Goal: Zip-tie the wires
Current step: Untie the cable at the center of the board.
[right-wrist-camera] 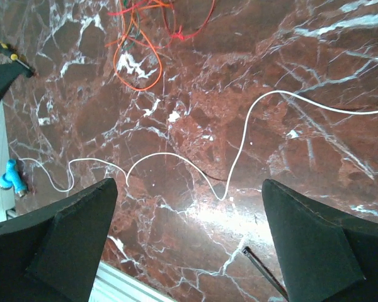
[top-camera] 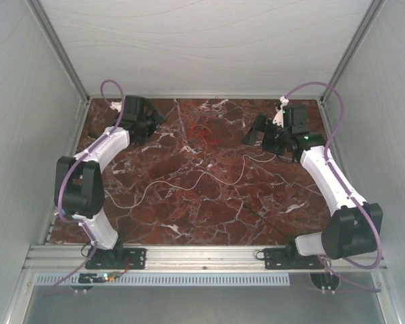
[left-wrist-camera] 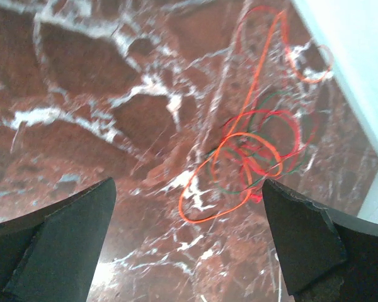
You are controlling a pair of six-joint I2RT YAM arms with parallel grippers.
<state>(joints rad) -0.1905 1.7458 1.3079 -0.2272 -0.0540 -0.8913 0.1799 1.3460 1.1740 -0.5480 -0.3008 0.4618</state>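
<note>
Wires [left-wrist-camera: 252, 151] lie looped near the table's [top-camera: 155, 223] far edge between the left gripper [left-wrist-camera: 188, 182] and right gripper [right-wrist-camera: 188, 182], each spread wide holding nothing, zip tie [right-wrist-camera: 263, 272] well apart toward the near edge.

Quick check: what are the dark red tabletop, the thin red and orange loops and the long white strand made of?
Dark red tabletop: polished marble or marble-print laminate, I can't tell which; white veining, glossy glare. Thin red and orange loops: probably plastic-insulated wire; saturated even colour, limp curls. Long white strand: likely the same; smooth, lying in loose waves.
</note>
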